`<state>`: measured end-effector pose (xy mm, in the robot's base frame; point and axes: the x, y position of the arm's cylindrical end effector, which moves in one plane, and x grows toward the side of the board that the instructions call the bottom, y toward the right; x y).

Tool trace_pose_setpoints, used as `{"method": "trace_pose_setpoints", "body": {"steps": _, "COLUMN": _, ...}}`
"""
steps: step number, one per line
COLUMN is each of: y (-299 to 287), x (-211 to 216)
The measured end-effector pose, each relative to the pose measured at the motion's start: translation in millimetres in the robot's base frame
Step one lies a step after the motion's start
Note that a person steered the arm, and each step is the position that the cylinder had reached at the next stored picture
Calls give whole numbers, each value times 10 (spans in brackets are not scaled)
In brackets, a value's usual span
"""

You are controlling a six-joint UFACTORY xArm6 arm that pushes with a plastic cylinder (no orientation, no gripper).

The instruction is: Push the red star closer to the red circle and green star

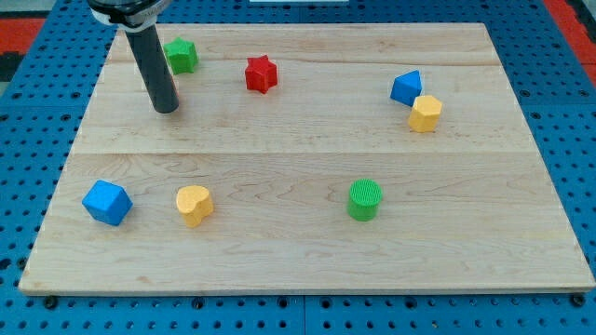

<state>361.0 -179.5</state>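
Now | my tip [166,109] bare, holding nothing, below green star [181,55] | red star [262,73] on wood-grain board [298,261]

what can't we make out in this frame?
- Red circle: mostly hidden behind the rod in the camera view; only a red sliver shows at the rod's right edge, shape unconfirmed.
- Green star: its left edge sits behind the rod.
- My tip: whether it touches the red circle cannot be told.
- Arm above the rod: cut off by the view's top edge.
- Red star: fully visible, apart from both.
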Motion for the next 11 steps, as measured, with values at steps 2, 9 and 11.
{"method": "trace_pose_setpoints", "body": {"steps": 2, "y": 688, "x": 29}}
{"method": "trace_pose_setpoints", "body": {"steps": 9, "y": 801, "x": -627}}
{"method": "trace_pose_setpoints", "body": {"steps": 11, "y": 1550, "x": -627}}
